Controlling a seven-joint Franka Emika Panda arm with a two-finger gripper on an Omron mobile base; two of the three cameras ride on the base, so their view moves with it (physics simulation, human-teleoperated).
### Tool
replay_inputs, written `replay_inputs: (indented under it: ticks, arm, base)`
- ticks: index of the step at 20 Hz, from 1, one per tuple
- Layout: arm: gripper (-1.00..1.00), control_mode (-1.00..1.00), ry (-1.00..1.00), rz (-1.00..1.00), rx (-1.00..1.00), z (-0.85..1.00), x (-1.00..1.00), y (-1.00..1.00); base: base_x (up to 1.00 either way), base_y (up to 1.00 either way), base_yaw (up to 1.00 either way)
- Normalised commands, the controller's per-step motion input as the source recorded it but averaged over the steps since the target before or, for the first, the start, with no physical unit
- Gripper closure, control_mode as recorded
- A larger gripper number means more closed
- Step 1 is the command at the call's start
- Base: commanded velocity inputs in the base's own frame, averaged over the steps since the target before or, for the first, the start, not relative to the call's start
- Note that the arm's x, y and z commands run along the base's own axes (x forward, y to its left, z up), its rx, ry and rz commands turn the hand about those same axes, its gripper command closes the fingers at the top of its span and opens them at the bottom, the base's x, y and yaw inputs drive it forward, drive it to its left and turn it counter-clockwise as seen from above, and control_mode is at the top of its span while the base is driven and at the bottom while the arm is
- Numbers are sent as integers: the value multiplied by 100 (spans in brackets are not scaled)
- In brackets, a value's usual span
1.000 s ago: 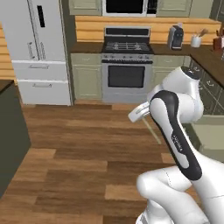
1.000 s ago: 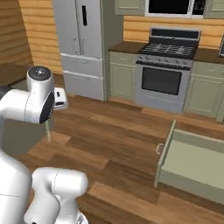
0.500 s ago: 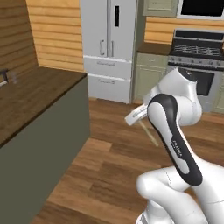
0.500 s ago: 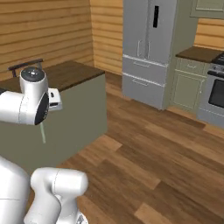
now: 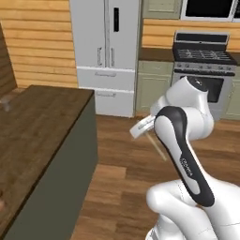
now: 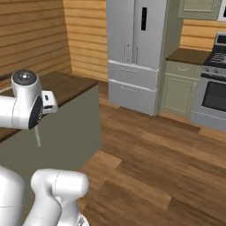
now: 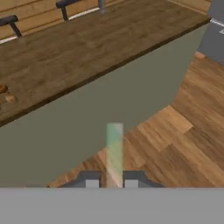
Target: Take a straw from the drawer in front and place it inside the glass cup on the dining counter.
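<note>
My gripper (image 7: 111, 181) is shut on the straw (image 7: 114, 148), a thin pale stick that juts forward between the two fingertips (image 7: 91, 180). In the left base view the straw (image 5: 157, 147) hangs slanting below the hand, over the wood floor. In the right base view the straw (image 6: 37, 136) shows against the counter's sage-green side. The dining counter (image 5: 42, 126) lies to my left, its dark wood top (image 7: 87, 48) ahead of the hand and above the straw's tip. A faint clear shape at the counter's far left looks like the glass cup (image 5: 5, 104). The drawer is out of view.
Black-framed stools (image 7: 11, 22) stand along the counter's far side. Small brown items (image 7: 4, 94) lie on the counter top. A steel fridge (image 5: 108, 51), green cabinets (image 6: 178, 92) and a stove (image 5: 206, 70) line the back wall. Wood floor (image 6: 154, 167) spreads to the right.
The whole scene has swung: stove and open drawer have slid off to the right and the dining counter has come into view at left. The straw stays in the shut gripper.
</note>
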Motion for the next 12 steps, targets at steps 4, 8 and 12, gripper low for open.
replay_inputs:
  ticks: [4,8,12]
  arm:
    - [100,100,0,0,0,0,0,0]
    - [100,100,0,0,0,0,0,0]
    - [100,100,0,0,0,0,0,0]
  base:
    - [100,4,-22]
    - [100,-41,-6]
    - [100,-62,0]
